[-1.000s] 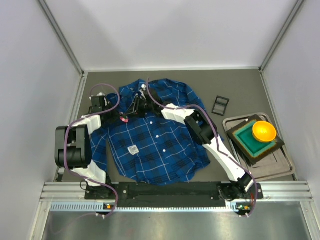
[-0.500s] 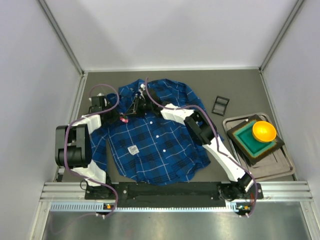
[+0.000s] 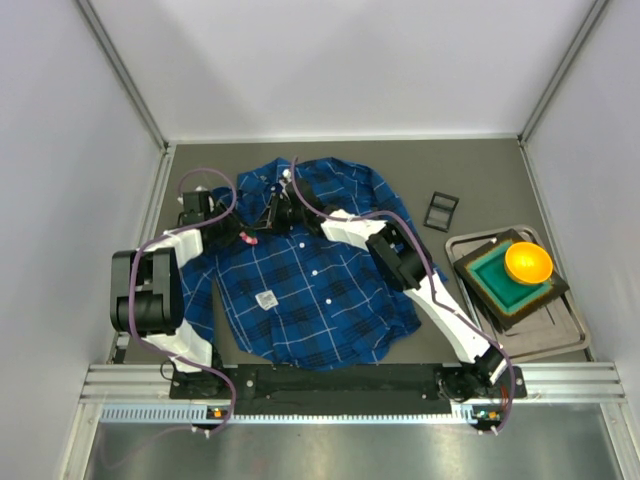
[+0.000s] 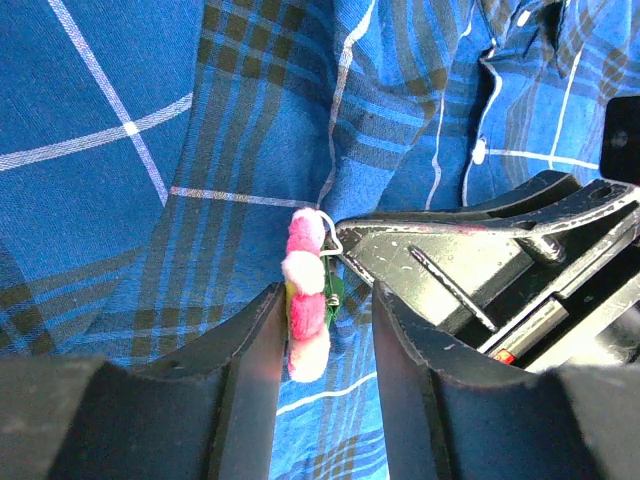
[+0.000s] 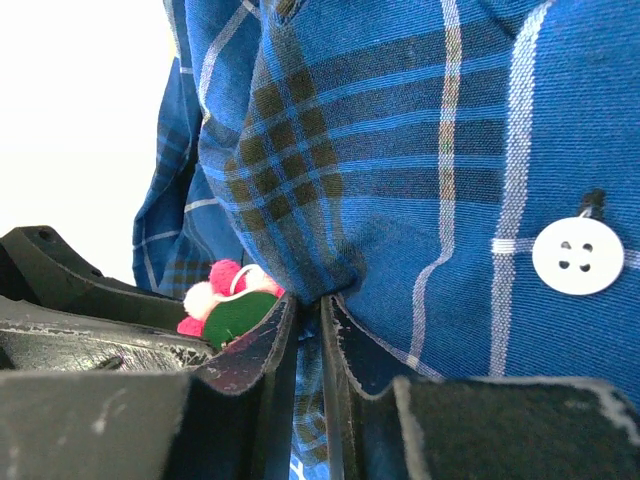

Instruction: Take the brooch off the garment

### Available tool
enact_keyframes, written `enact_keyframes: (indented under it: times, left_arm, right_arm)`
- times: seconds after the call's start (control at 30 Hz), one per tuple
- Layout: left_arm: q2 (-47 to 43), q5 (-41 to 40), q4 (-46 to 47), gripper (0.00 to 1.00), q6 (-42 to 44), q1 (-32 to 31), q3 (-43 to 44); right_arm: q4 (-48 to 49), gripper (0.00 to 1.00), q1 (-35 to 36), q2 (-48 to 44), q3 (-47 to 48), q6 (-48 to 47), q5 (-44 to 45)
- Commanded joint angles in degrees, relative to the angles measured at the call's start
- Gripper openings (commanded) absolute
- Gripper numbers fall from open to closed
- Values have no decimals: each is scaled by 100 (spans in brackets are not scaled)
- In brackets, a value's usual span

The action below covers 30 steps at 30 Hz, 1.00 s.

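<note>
The shirt [image 3: 310, 280] lay spread, front up, on the grey table [image 3: 480, 170], collar at the far side, blue plaid with thin white lines and white buttons [image 5: 578, 255]. A small white tag [image 3: 266, 299] sat on its front.

The brooch [image 4: 305, 300] was on the far left of the shirt's front, close under the collar. From the left wrist it showed edge-on: a small stack of fuzzy pink and paler pink balls with a touch of yellow, a green backing behind them and a thin silver wire loop at its top. From the right wrist it showed red and pink balls around a green disc.

The left gripper [image 4: 325, 310] stood spread on either side of the brooch, with a clear gap on the right side. The right gripper [image 5: 320, 310] was pressed almost together, pinching a fold of shirt just beside the brooch; its tip met the wire loop.

Well to the right, an orange bowl [image 3: 527, 262] sat on a green block [image 3: 495, 282] on a metal tray [image 3: 560, 335].
</note>
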Motion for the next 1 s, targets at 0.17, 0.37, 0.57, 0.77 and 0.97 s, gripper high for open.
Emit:
enact_keyframes:
  times: [0.17, 0.37, 0.57, 0.77, 0.97]
  left_arm:
    - [-118, 27, 236, 40, -276, 166, 45]
    - [-180, -105, 297, 32, -214, 218, -87]
    - [-154, -105, 333, 19, -144, 245, -122]
    - [-197, -52, 376, 0, 172, 236, -148]
    - [-408, -61, 649, 0, 770, 210, -333]
  right_arm:
    - [383, 13, 133, 232, -306, 166, 2]
    - [523, 14, 124, 205, -394, 174, 2]
    - [576, 15, 124, 205, -412, 157, 2]
    - [550, 27, 106, 100, -386, 130, -86]
    - [646, 37, -8, -102, -473, 428, -349]
